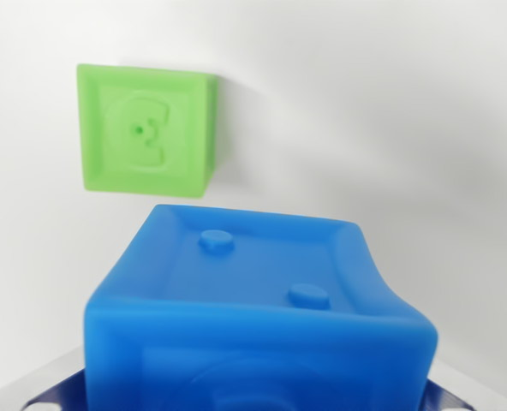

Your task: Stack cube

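Note:
A soft blue cube (253, 300) fills the lower half of the wrist view, very close to the camera, with two round studs on its top face. Its sides bow inward as if squeezed. My gripper (253, 401) is shut on it; only slivers of the grey and dark blue fingers (44, 390) show at the bottom corners. A green cube (144, 130) with a raised letter on its top face rests on the white surface, beyond the blue cube and toward the wrist view's left. The two cubes are apart.
A plain white surface (390, 128) stretches around both cubes. The green cube casts a faint shadow to its right.

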`<move>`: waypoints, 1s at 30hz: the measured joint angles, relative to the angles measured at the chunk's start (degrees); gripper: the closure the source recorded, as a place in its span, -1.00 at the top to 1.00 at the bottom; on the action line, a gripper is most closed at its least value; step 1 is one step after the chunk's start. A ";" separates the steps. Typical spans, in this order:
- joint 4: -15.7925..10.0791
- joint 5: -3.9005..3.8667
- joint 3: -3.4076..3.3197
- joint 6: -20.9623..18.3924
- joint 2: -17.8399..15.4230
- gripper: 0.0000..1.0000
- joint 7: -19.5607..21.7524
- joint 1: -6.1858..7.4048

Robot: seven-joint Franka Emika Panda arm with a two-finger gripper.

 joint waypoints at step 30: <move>4.60 0.00 0.00 -2.06 2.52 -1.00 9.22 5.13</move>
